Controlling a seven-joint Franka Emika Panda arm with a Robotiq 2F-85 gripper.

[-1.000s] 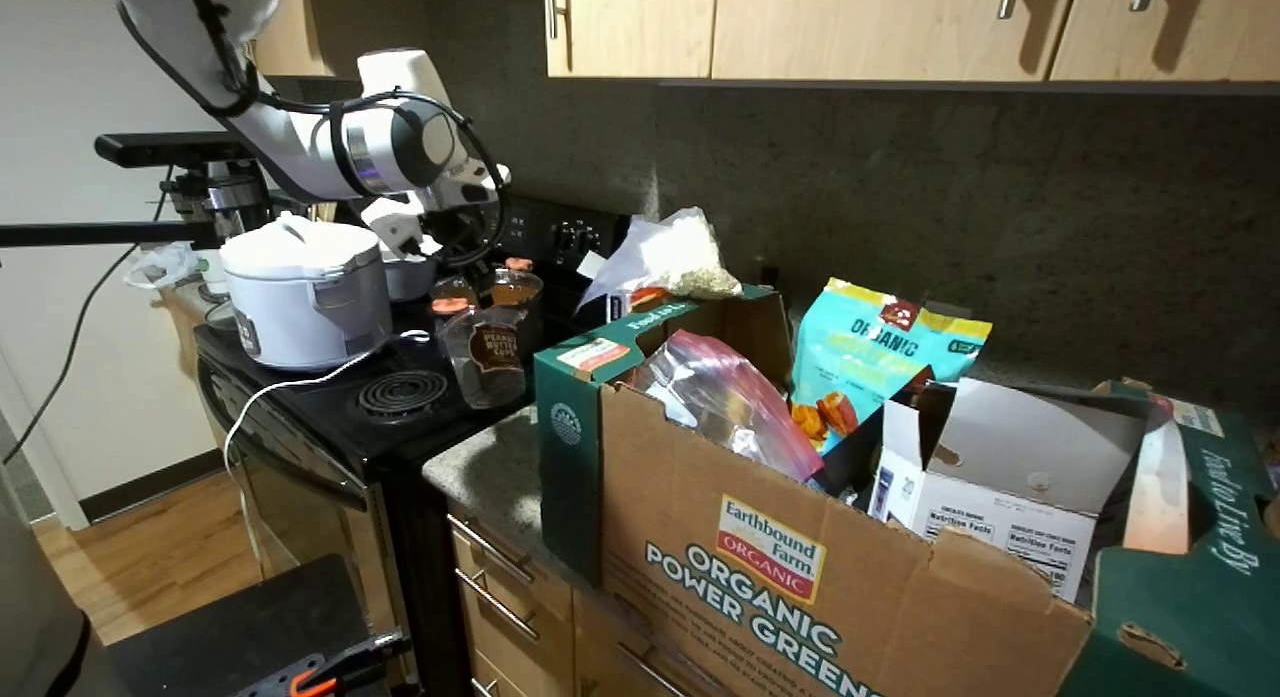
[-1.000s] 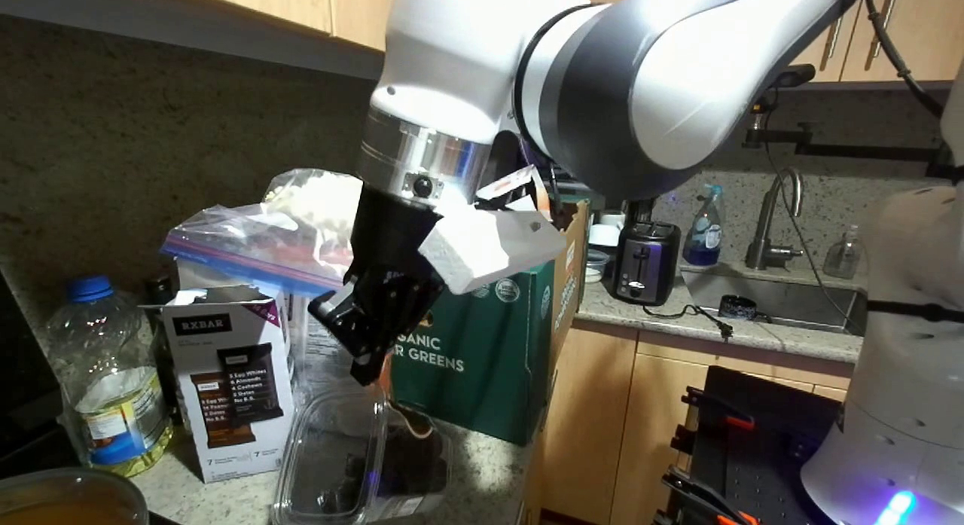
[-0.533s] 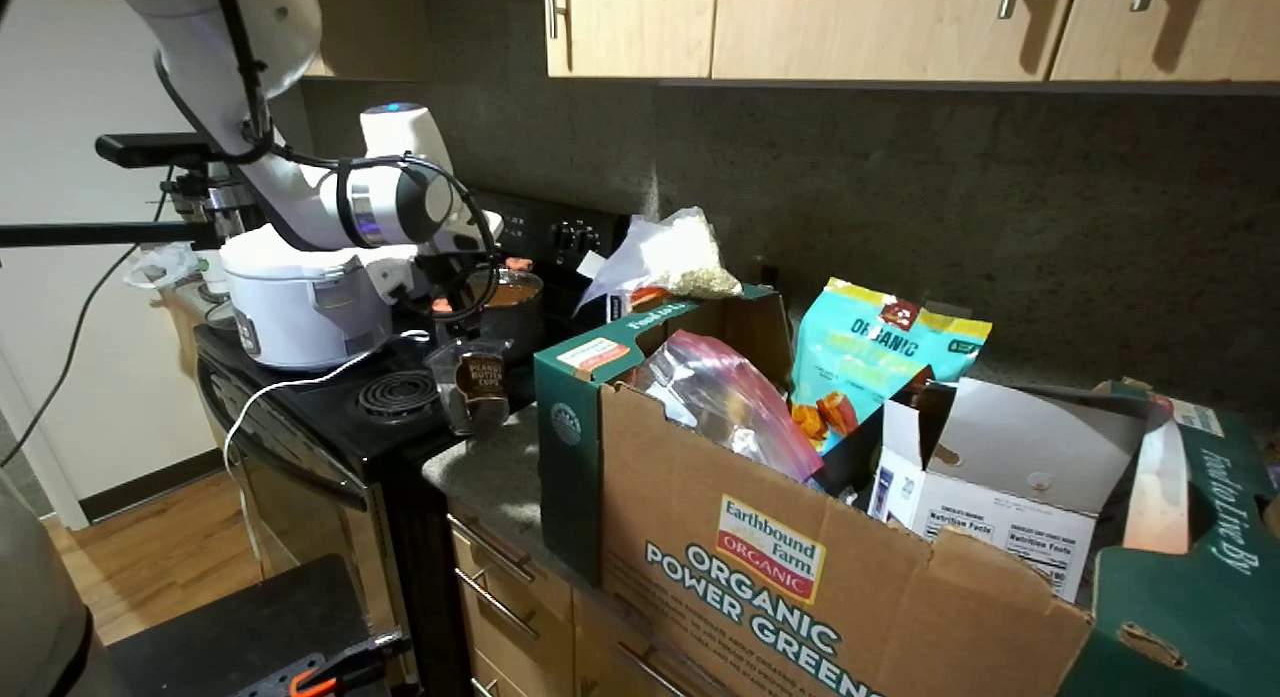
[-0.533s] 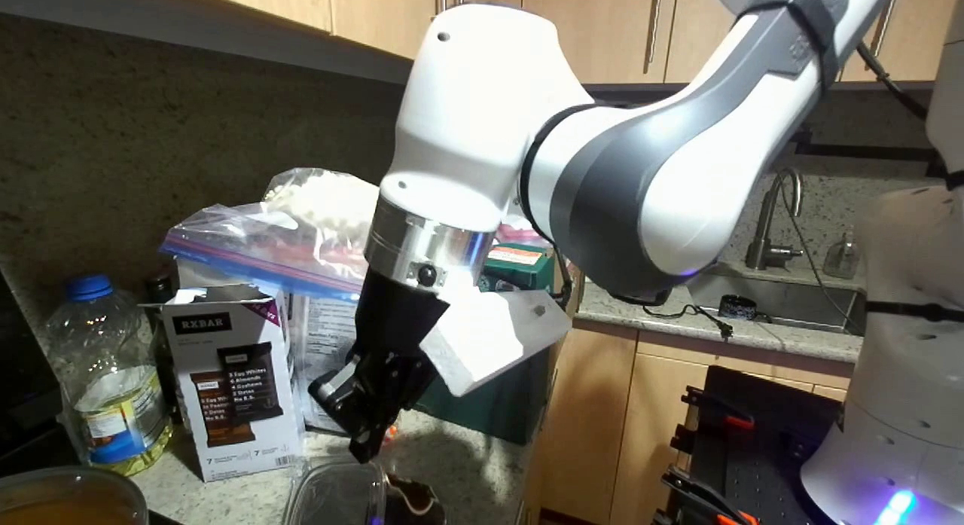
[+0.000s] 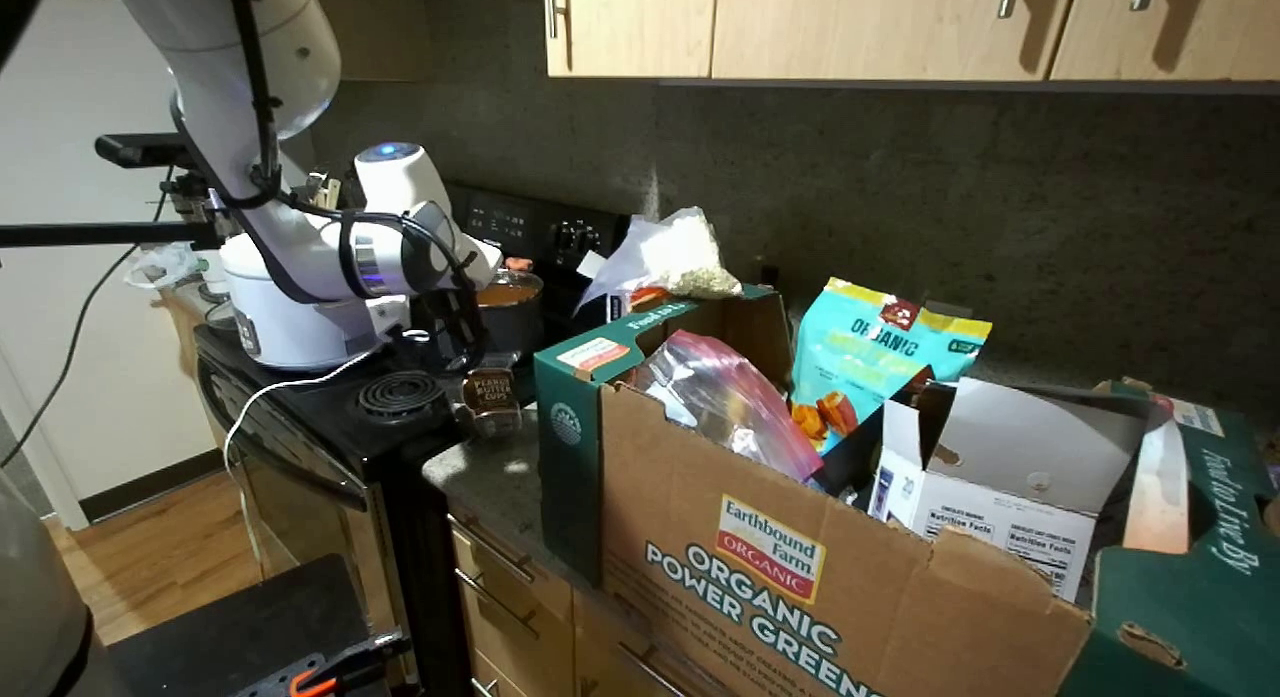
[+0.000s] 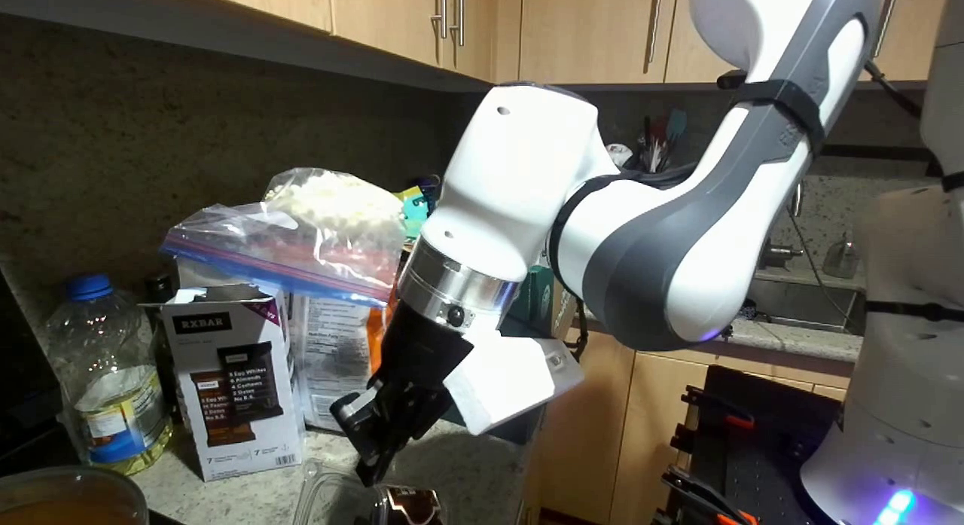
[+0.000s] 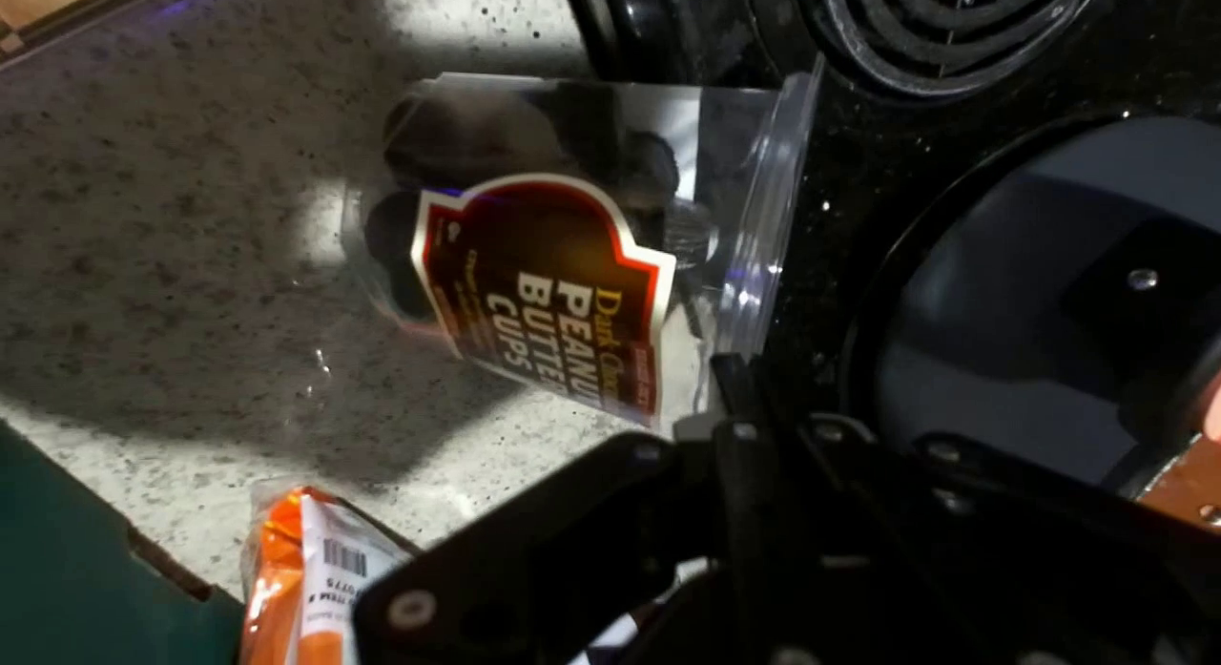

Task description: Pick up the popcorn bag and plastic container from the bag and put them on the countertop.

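The plastic container (image 5: 490,400), a clear tub with a brown peanut-butter-cups label, is at the countertop (image 5: 500,482) edge beside the stove. It also shows in the wrist view (image 7: 544,283) and at the bottom of an exterior view (image 6: 410,504). My gripper (image 7: 742,364) is shut on its rim, fingertips pointing down (image 6: 369,472). I cannot tell whether its base touches the counter. The popcorn bag (image 6: 335,201) (image 5: 690,252), translucent with pale contents, lies on packages outside the bag, a brown and green cardboard box (image 5: 740,577); it also shows beyond the box.
An RXBAR carton (image 6: 226,389), an oil bottle (image 6: 113,389) and an orange-white pouch (image 6: 331,359) stand near the backsplash. A black stove (image 5: 400,392) with a pot (image 5: 515,312) and a white rice cooker (image 5: 290,317) adjoins the counter. The box's green side is close by (image 7: 86,560).
My arm and gripper have moved down with the plastic container, from above the stove and counter edge to about counter height. The popcorn bag and the box have not moved.
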